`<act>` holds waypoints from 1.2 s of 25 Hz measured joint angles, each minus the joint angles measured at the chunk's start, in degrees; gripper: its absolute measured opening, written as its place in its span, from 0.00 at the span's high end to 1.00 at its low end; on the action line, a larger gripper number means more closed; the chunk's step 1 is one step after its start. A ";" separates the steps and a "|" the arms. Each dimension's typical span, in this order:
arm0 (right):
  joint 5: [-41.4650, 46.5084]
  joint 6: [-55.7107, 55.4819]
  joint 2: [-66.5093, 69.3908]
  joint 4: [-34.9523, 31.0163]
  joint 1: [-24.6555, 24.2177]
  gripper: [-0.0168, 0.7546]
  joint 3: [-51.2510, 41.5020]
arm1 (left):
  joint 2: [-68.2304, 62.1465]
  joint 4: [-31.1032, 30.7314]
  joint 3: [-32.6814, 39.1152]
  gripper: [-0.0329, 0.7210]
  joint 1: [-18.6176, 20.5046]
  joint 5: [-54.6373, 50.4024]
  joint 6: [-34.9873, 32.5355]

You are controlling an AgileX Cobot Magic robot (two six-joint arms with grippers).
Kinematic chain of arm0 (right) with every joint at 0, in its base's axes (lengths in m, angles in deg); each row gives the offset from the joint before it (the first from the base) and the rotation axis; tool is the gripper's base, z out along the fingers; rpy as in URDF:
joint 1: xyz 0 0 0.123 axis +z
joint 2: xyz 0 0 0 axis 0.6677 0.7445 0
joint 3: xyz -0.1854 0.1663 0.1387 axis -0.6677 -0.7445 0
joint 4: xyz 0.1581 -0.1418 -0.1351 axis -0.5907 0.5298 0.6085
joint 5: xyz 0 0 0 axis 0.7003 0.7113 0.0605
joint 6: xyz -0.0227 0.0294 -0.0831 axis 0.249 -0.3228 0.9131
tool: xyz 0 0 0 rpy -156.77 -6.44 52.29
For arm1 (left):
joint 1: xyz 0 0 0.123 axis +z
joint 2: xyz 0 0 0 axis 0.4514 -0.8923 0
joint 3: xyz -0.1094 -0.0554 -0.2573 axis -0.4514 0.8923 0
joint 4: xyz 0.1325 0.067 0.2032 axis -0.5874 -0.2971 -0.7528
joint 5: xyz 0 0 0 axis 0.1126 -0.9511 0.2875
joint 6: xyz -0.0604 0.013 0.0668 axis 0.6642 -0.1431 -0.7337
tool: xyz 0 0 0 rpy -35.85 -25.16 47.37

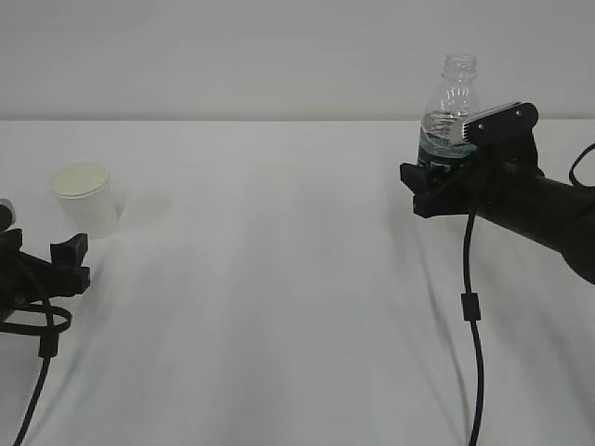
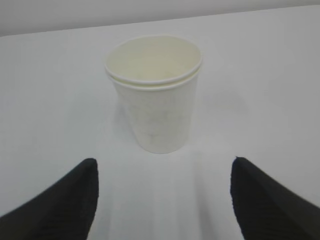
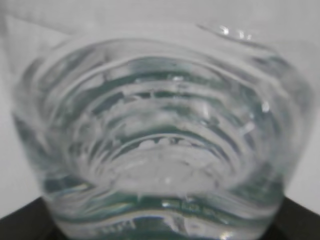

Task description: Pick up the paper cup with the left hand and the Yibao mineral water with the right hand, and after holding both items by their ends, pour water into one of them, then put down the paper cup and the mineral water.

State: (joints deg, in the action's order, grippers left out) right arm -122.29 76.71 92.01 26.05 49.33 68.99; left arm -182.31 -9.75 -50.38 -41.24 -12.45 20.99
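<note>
Exterior view, Yibao mineral water (image 1: 446, 111) upright in right gripper (image 1: 437, 181), paper cup (image 1: 85, 197) upright, left gripper (image 2: 162, 200) wide

Bright even light, blurred close-up.

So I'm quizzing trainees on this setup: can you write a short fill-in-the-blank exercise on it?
1. The paper cup stands ____ on the table.
2. The left tool is open and holds ____.
3. The Yibao mineral water sits between the fingers of the ____ tool.
4. The bottle's neck has no ____.

Missing words: upright; nothing; right; cap
</note>
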 joint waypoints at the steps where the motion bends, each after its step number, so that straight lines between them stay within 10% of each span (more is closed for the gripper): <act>1: 0.00 0.00 0.00 0.00 0.00 0.33 0.00 | -0.42 -0.35 -0.14 0.17 0.23 0.00 0.26; 30: -2.61 -6.50 -4.01 12.52 0.09 0.33 0.00 | -4.17 -3.23 -2.75 0.17 1.91 0.00 2.10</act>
State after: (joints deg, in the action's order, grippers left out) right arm -124.90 70.21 87.99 38.57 49.42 68.99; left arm -186.49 -12.98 -53.13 -39.33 -12.45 23.09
